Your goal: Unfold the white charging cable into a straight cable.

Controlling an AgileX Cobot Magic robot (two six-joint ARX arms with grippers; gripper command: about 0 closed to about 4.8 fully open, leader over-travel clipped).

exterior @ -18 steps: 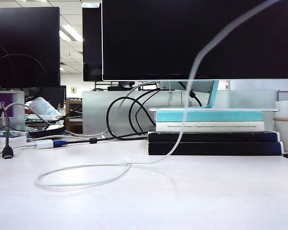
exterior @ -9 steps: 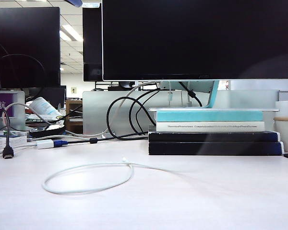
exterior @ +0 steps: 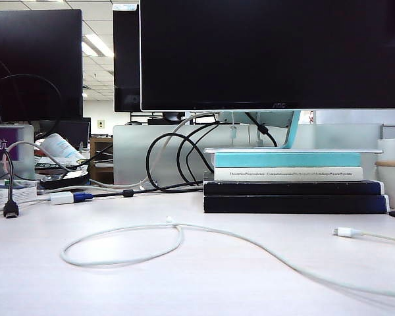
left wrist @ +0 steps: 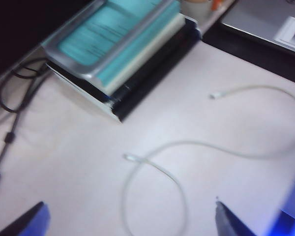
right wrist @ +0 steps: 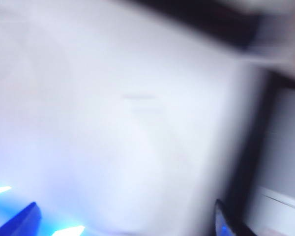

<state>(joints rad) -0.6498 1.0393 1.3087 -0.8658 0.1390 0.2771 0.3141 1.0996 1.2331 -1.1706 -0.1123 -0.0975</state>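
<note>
Exterior view: the white charging cable (exterior: 118, 247) lies looped on the table (exterior: 204, 289), one plug (exterior: 344, 232) at right; left wrist view: left gripper (left wrist: 130, 219) hovers above the loop, fingers spread; right wrist view: blurred, right gripper (right wrist: 123, 219) spread, empty.

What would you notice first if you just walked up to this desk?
The white charging cable curls in a loop on the table's left side, then snakes right across the table, one plug lying on the right. Behind it a stack of books holds up a big dark monitor. The left claw hangs open above the loop; the right claw is open too, its view blurred.
</note>
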